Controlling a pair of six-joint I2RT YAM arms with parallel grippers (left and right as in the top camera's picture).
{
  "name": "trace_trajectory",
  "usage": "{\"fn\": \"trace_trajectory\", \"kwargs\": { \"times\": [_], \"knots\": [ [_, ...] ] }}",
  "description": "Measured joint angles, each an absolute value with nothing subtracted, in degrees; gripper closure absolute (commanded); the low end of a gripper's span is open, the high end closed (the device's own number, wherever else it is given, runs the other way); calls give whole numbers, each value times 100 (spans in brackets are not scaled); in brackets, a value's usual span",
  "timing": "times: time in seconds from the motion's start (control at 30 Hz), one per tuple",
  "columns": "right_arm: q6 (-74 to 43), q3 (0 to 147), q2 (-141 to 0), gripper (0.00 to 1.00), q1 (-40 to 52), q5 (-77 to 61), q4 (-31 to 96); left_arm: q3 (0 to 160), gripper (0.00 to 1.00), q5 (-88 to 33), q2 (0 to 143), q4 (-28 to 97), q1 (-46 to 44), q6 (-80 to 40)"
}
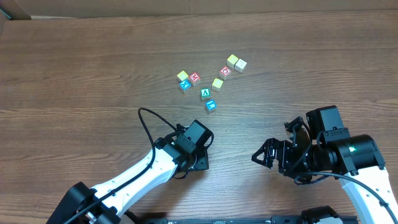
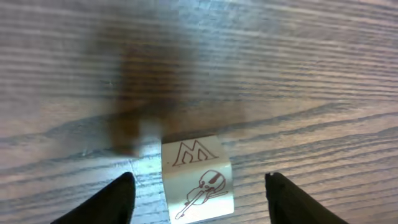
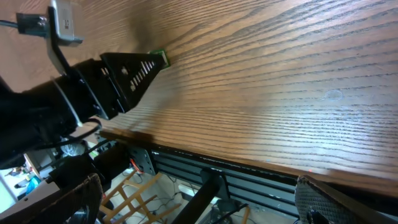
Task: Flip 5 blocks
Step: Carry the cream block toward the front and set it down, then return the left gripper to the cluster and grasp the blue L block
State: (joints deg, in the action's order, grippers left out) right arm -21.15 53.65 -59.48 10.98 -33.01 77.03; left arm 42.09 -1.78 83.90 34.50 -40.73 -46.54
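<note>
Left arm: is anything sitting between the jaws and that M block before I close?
Nothing visible. The cream M block rests on the table inside the left gripper, whose jaws stand open with a clear gap of wood on each side.

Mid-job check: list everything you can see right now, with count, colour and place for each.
table: one, brown wood grain, under everything
yellow blocks: three, yellow, in the cluster at the far centre
red blocks: two, red, same cluster
teal or blue blocks: three, teal or blue, near side of that cluster
cream block: one, cream, cluster's far right end, beside a yellow one
M block: one, cream with a violin drawing, on the table between the left fingers, a gap on each side
left gripper: one, black, open, over the M block
right gripper: one, black, wide open, near right, holding nothing
</note>
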Motion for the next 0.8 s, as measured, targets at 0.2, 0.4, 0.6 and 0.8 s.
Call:
{"fn": "trace_trajectory", "kwargs": {
  "times": [0.2, 0.4, 0.6, 0.8],
  "knots": [
    [-2106, 5365, -5948, 0, 1098, -3301, 7686, 5194, 28, -169, 8392, 3806, -3542, -3859],
    [-2097, 5365, -5948, 0, 1098, -3301, 7601, 6449, 24, -344, 8503, 4128, -2720, -2961],
    [-2095, 5365, -5948, 0, 1098, -3301, 7581, 7179, 25, -882, 9472, 4222, -2399, -2491],
    [-2095, 5365, -5948, 0, 1096, -3301, 7579, 7861, 31, -1411, 10809, 4445, -2427, -2359]
  ]
}}
